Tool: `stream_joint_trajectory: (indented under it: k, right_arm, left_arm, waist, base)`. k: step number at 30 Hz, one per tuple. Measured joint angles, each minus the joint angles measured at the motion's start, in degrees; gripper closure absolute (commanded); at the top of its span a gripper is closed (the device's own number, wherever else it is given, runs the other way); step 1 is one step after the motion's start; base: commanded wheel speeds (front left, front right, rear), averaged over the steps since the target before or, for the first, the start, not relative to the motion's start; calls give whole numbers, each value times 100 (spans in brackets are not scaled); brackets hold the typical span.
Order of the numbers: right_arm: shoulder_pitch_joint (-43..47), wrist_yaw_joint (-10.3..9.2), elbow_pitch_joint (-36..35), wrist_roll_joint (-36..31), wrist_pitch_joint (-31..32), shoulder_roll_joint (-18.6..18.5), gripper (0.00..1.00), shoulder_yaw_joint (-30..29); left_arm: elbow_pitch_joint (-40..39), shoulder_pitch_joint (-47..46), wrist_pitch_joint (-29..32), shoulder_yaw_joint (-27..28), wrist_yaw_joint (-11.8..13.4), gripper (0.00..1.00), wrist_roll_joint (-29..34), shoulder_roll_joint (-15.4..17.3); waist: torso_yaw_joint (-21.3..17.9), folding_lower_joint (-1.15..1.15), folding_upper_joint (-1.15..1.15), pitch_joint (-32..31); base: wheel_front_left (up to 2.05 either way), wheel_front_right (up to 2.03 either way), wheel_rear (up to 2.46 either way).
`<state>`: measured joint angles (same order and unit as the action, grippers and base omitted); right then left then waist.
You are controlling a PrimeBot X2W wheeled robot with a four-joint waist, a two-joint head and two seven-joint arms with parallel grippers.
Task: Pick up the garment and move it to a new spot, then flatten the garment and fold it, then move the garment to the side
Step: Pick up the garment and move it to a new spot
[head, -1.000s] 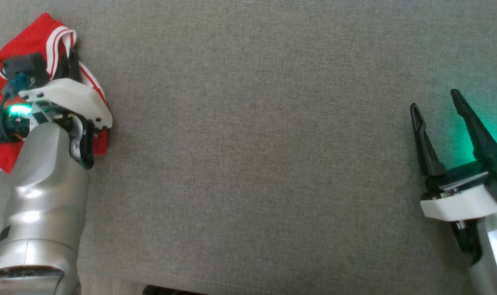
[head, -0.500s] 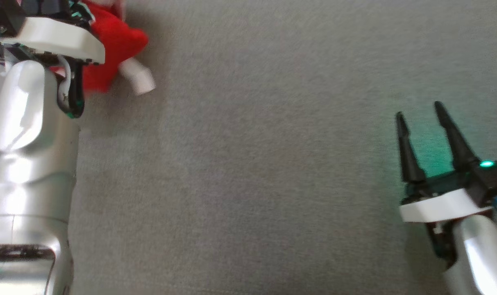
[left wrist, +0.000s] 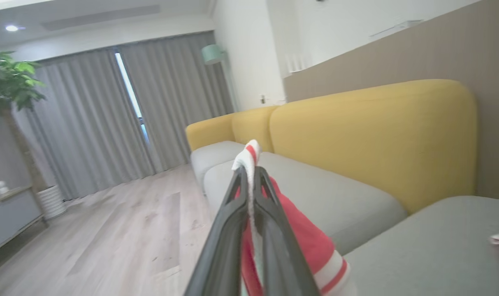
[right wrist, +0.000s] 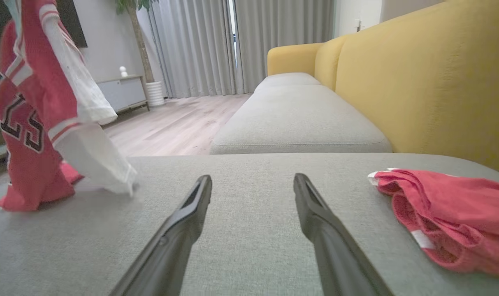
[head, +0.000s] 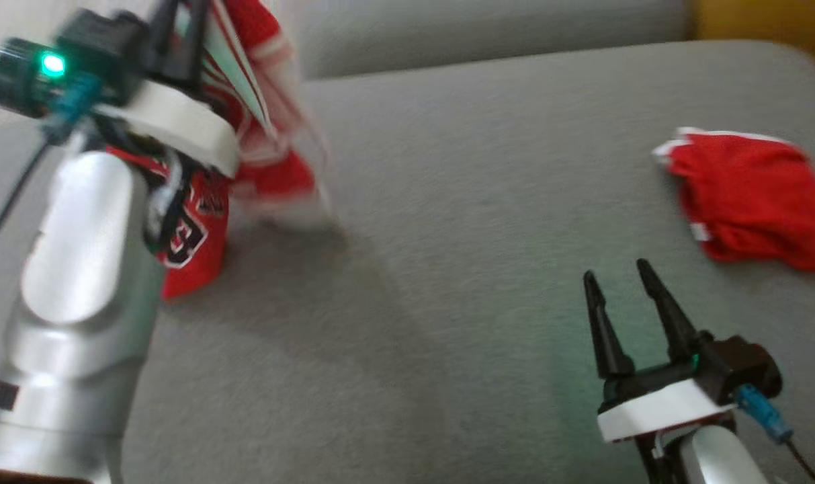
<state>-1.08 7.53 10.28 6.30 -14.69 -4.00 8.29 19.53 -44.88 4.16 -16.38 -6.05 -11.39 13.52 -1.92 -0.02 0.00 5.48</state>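
Lifted since a second ago off the grey sofa seat (head: pixel 447 269): red garment (right wrist: pixel 31 123), hanging now from left pincer (left wrist: pixel 250 174), pressed together on its white-and-red hem; lower edge down at the seat, left side; right pincer (head: pixel 617 270) spread, holding nothing, above the seat; second red cloth (head: pixel 750 195) lying beyond it, at right.

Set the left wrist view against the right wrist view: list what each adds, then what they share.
Left wrist view adds: the left gripper shut on the red jersey at its white trim, and a teal lamp. Right wrist view adds: the open right gripper, the jersey's black number, and its lower end touching the grey cushion. Shared: the jersey, the crumpled red garment, the yellow sofa back, grey curtains.
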Motion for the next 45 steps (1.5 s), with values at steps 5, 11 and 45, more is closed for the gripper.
stream_joint_trajectory:
  k: [5, 11, 45]
  right_arm:
    - [59, 0, -1, 34, 0, 55, 0, 49]
    - [123, 1, -24, 41, 0, 74, 0, 54]
    - [277, 1, -75, 270, 0, 129, 0, -307]
  left_arm:
    - [-355, 85, 283, -479, -73, 100, -213, -114]
    - [-254, 204, 282, -1193, -153, 100, -770, -283]
    - [624, 2419, -1861, -1287, 892, 0, -964, -920]
  waist:
    - [-725, 1, 0, -403]
    - [-1287, 1, 0, -559]
    - [-339, 1, 0, -276]
  base:
    - [0, 0, 0]
    - [0, 0, 0]
    - [0, 0, 0]
